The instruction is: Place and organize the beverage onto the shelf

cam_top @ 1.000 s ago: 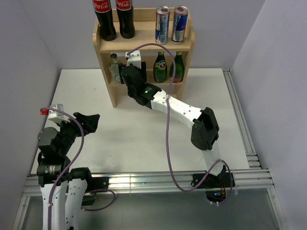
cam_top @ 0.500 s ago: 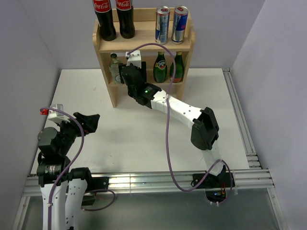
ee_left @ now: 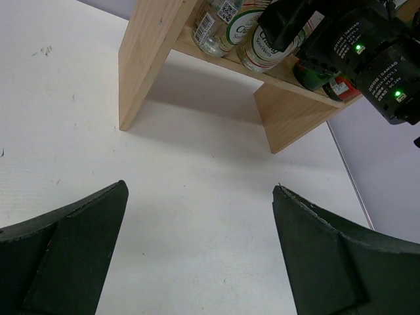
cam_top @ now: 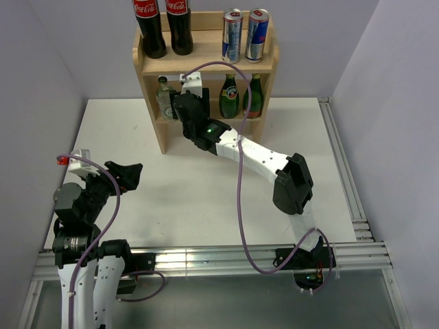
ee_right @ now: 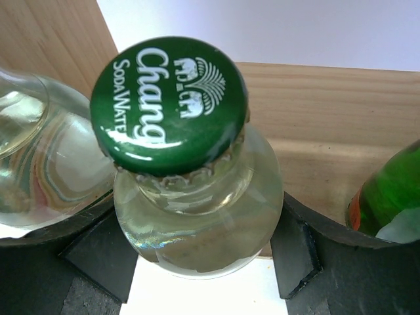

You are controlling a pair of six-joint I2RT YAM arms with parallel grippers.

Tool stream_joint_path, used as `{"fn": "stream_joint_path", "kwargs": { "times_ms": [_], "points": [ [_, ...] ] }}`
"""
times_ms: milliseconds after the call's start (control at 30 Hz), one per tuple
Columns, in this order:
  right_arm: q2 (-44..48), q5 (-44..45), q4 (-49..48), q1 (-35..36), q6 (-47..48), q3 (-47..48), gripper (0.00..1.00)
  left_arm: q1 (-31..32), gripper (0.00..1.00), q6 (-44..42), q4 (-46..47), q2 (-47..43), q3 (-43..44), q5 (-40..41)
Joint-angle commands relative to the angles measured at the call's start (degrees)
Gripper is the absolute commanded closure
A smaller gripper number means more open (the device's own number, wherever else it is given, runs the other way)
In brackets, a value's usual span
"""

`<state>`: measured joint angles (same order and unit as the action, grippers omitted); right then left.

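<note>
A light wooden shelf point(cam_top: 152, 116) is standing at the far side of a white table point(cam_top: 206, 192), slightly left of centre. Two dark cola bottles point(cam_top: 149, 27) are standing on the left of its top tier, and two slim silver-blue-red cans point(cam_top: 232, 35) are standing side by side on the right.

The right arm is stretching from the near right across the table. The right gripper point(cam_top: 187, 101) is reaching into the lower tier. The right wrist view is looking straight down on the held clear bottle point(ee_right: 197, 216), which is sitting upright on the lower shelf board. Its green cap point(ee_right: 169, 105) is reading "Chang Soda Water". The dark fingers point(ee_right: 85, 243) are pressing against both sides of the glass just below the neck, so the pincer appears to be grasping this bottle.

A second clear bottle point(cam_top: 164, 98) is standing just beside it on the left, at the end of the tier. Two green bottles point(cam_top: 228, 96) are standing close together on the right part of the same tier, one of them showing at the right edge of the wrist view.

The left gripper point(ee_left: 197, 249) is hovering over bare table at the near left, well apart from the shelf. Its fingers are spread wide and are holding nothing.
</note>
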<state>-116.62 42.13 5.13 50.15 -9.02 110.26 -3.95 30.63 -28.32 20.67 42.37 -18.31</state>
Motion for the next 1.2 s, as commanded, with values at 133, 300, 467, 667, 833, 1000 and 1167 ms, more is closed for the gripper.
{"fn": "stream_joint_path", "kwargs": {
  "times_ms": [133,300,467,667,833,1000,1167],
  "points": [
    [0.08,1.64,-8.55,-1.28,1.1,3.3,1.0,-0.45,0.01,-1.1,1.86,-0.71,-0.09,-0.85],
    [-0.71,2.43,-9.43,-1.37,1.81,3.21,1.0,-0.54,0.01,-1.1,1.86,-0.89,-0.18,-0.85],
    [-1.24,2.7,-9.43,-1.72,1.46,3.12,1.0,-0.45,0.01,-1.1,1.95,-0.98,-0.18,-0.85],
    [-1.42,2.87,-9.34,-1.72,1.02,2.33,0.87,-0.45,0.01,-1.1,1.86,-0.98,-0.1,-0.94],
    [-1.07,3.4,-9.35,-1.72,0.67,1.36,0.25,-0.45,0.01,-1.1,1.95,-0.98,-0.09,-1.03],
    [-0.81,3.66,-8.99,-1.72,0.67,1.1,0.0,-0.45,0.01,-1.1,1.95,-0.98,-0.09,-0.85],
    [0.07,3.84,-9.26,-1.72,0.67,-0.04,0.0,-0.45,0.01,-1.1,1.95,-0.8,-0.09,-0.94]
  ]
}}
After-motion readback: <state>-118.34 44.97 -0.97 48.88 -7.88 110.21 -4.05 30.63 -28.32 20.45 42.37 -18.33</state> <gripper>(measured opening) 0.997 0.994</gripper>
